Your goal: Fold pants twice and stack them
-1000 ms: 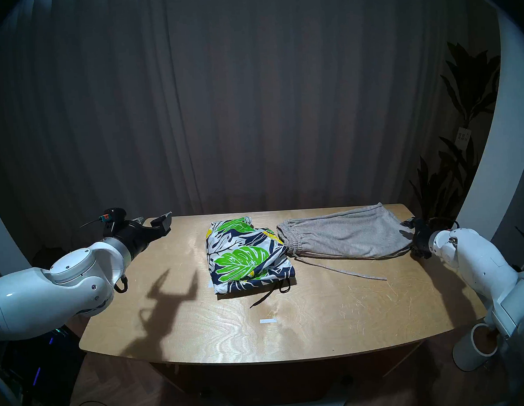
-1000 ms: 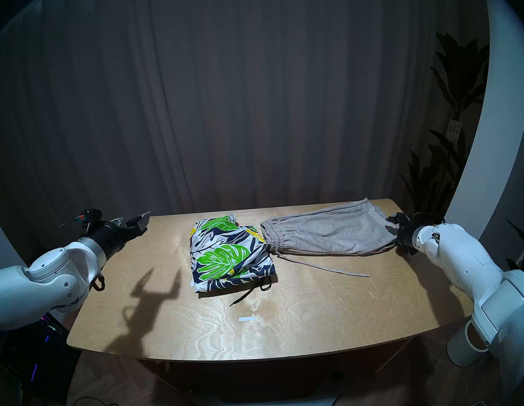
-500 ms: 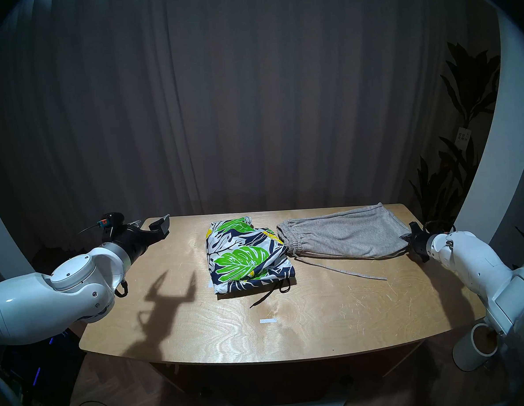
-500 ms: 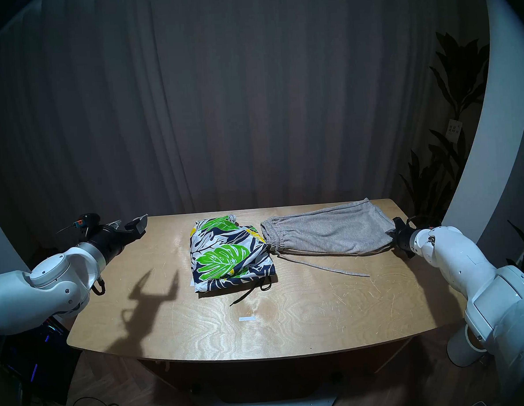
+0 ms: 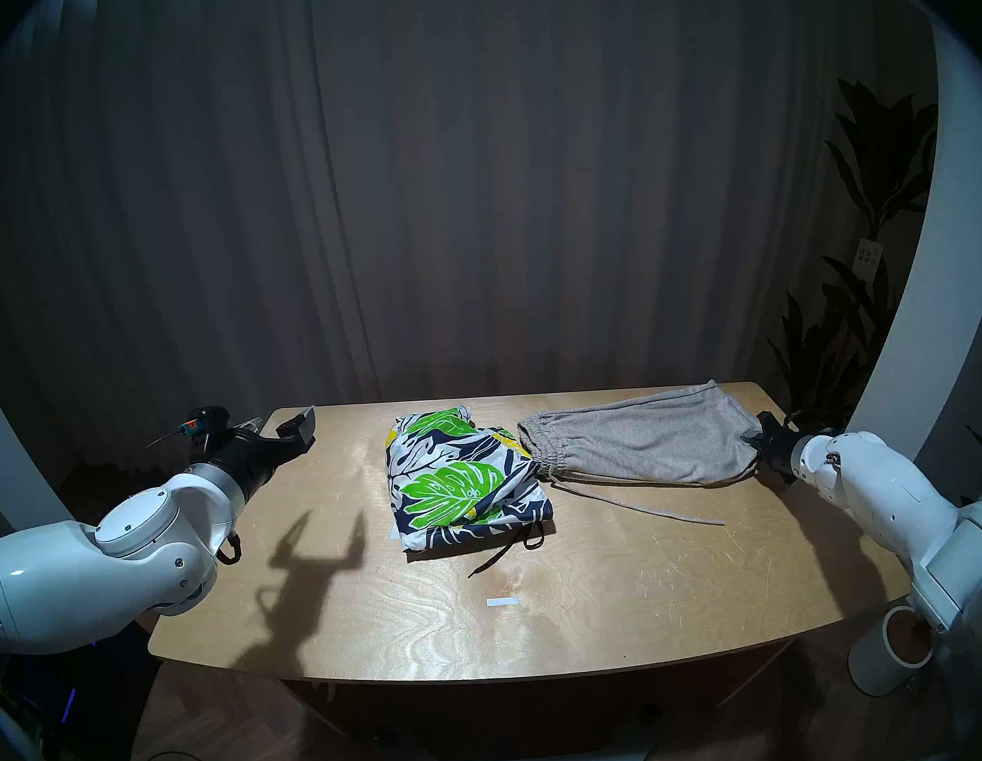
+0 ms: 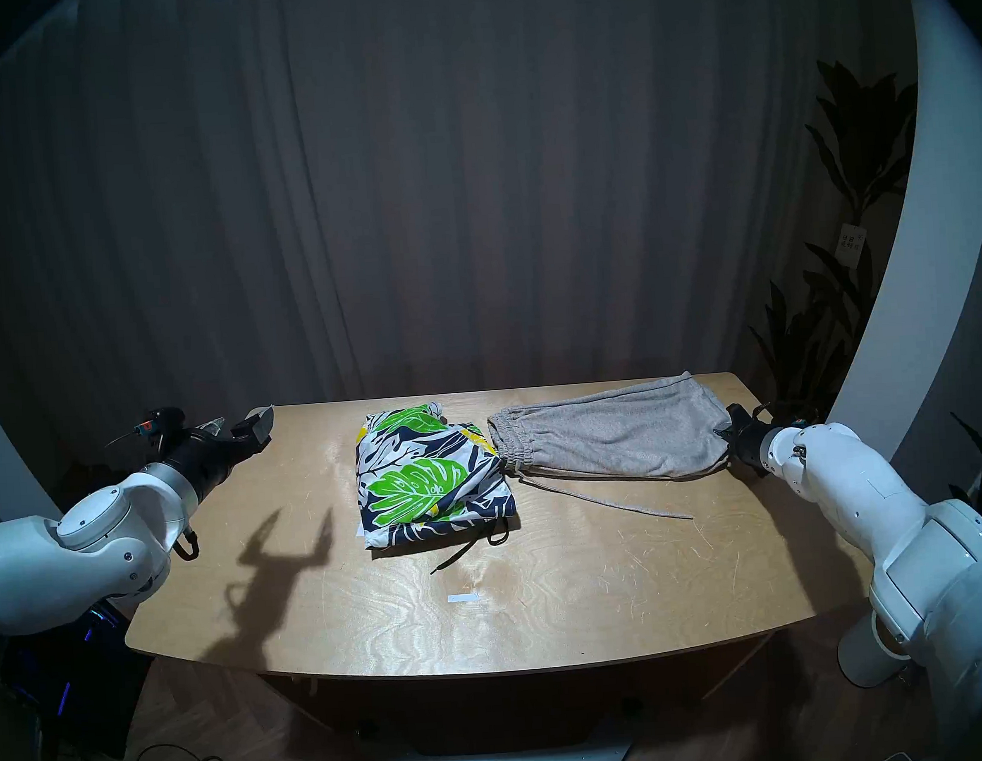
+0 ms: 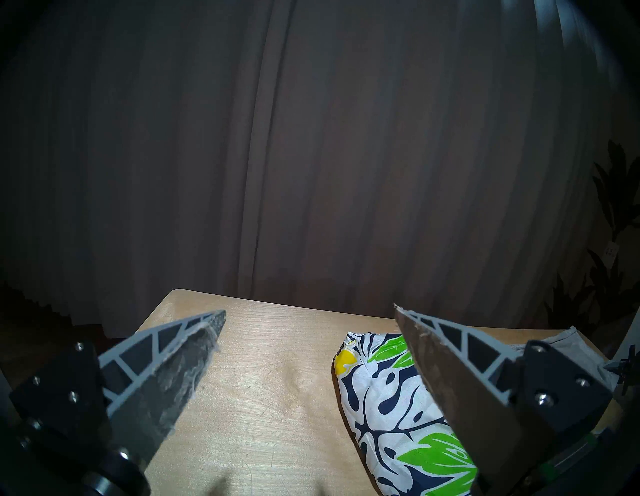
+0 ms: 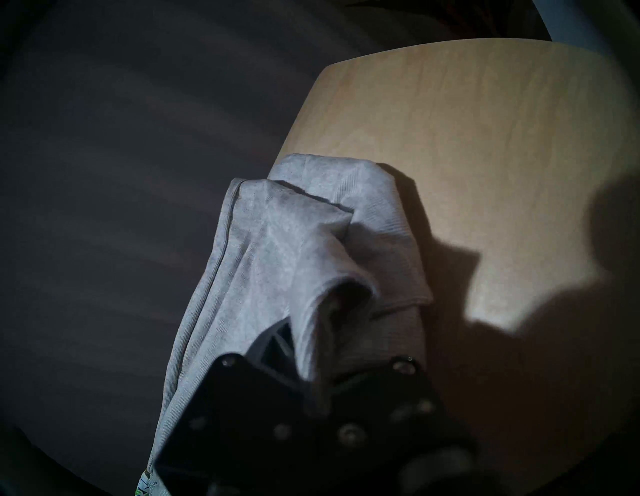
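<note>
The right gripper (image 8: 311, 350) is pinching the leg hem of the plain light-grey knit shorts (image 5: 641, 442) lying on the wooden counter (image 5: 604, 582), jaws closed on fabric. The left gripper (image 7: 308, 346) is hovering with jaws spread wide, empty. The folded navy-and-white leaf-print shorts (image 5: 460, 482) are sitting mid-counter. The grey pair's fold is beginning, I'd say; next, carrying that hem toward the waistband.

leaf-print shorts (image 5: 465, 481) mid-table (image 5: 605, 594), knit shorts (image 5: 641, 442) just right
</note>
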Robot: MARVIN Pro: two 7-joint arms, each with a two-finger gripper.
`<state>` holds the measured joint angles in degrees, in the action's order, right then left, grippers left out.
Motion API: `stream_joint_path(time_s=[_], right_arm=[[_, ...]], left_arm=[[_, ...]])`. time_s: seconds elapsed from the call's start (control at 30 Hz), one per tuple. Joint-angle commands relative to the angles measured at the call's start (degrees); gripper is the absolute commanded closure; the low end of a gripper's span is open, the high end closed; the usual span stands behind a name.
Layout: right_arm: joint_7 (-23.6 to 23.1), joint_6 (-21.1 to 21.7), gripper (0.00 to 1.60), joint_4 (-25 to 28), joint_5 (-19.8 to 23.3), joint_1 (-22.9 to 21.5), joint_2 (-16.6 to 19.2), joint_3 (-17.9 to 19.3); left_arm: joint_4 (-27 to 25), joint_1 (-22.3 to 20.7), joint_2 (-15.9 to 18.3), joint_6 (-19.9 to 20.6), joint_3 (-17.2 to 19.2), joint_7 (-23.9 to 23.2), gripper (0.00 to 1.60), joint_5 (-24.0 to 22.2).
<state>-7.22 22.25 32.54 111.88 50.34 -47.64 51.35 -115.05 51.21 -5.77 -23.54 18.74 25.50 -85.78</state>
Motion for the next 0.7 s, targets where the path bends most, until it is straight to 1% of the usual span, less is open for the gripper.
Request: stream_joint_path(time_s=[0.0, 0.1, 0.23, 0.33, 0.67], right_arm=[[-1.95, 0.14, 1.60, 3.02, -0.74, -2.46, 1.29, 0.47], [-2.43, 1.00, 1.60, 3.85, -1.37, -2.80, 1.86, 0.34], [-3.15, 1.15, 1.60, 5.16, -2.16, -3.16, 2.27, 0.37], [-3.27, 2.34, 1.60, 6.34, -2.78, -3.86, 2.45, 0.23], [-2.48, 3.28, 1.60, 8.39, -5.55, -6.38, 0.52, -0.60]], left_arm=[[0.34, 0.01, 0.02, -1.94, 1.44, -0.26, 0.00, -0.05], [0.59, 0.42, 0.03, -2.51, 1.57, -0.38, 0.00, -0.15], [0.87, 1.05, 0.03, -3.41, 1.62, -0.51, 0.00, -0.40], [1.16, 1.42, 0.03, -4.07, 1.61, -0.55, 0.00, -0.50], [2.05, 2.80, 0.04, -6.72, 1.61, -0.48, 0.00, -0.81]])
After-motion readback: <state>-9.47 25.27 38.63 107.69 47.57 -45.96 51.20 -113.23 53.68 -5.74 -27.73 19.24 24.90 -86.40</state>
